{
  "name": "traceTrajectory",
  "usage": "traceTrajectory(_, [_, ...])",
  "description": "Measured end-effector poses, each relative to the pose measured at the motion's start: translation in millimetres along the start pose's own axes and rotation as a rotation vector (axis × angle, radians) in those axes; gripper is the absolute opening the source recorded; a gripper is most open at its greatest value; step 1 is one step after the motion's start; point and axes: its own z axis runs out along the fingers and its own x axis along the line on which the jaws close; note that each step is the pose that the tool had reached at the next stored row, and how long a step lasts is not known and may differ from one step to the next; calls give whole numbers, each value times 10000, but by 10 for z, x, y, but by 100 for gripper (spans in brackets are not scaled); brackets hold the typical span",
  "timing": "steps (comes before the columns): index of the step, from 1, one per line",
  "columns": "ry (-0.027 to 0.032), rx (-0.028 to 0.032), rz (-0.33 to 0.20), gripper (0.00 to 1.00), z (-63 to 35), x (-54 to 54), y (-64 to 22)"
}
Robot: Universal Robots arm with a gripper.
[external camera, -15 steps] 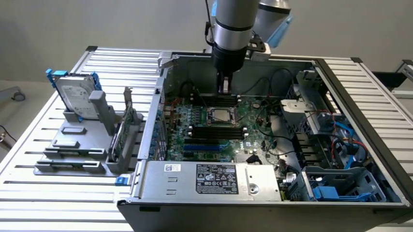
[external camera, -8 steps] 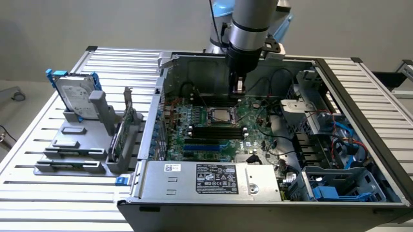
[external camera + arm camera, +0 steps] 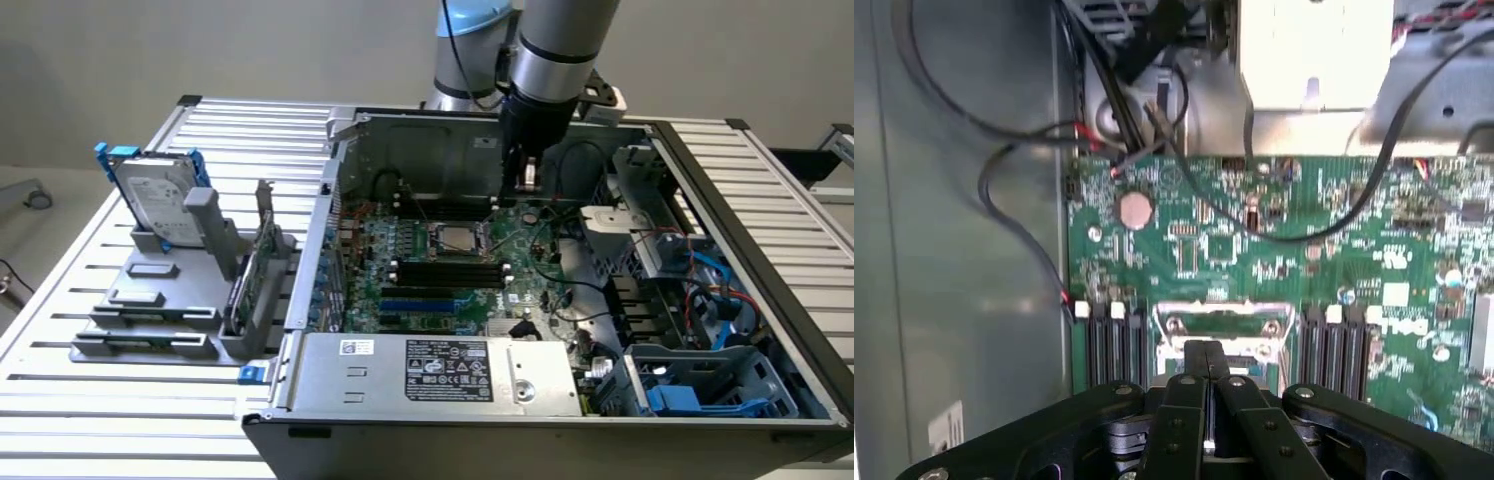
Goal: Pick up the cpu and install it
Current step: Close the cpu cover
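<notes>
Silver cpu (image 3: 455, 238) in socket (image 3: 429, 241) (case (image 3: 414, 150) open)

Hard drive (image 3: 154, 195) stands upright in grey rack (image 3: 140, 332) beside open case (image 3: 441, 150)

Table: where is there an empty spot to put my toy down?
Bare table slats lie in front of the grey rack, and more beyond the computer case on the exterior view's right. Inside the case it is crowded: green board, wires, and the robot's shut hand over the board.
</notes>
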Motion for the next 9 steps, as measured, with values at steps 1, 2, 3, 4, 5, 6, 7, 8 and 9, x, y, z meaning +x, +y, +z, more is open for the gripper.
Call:
traceTrajectory(1, [4, 2, -3, 11, -11, 1, 46])
traceTrajectory(2, [9, 4, -3, 11, -20, 2, 91])
traceTrajectory(3, [14, 6, -7, 11, -28, 3, 136])
traceTrajectory(4, [20, 7, -8, 11, -37, 4, 184])
traceTrajectory(5, [22, 7, -10, 11, -40, 5, 224])
traceTrajectory(6, [23, 9, -11, 11, -40, 5, 238])
traceTrajectory(7, [25, 9, -12, 11, -37, 5, 245])
traceTrajectory(8, [25, 8, -13, 11, -32, 5, 251])
traceTrajectory(9, [24, 8, -14, 11, -24, 4, 254])
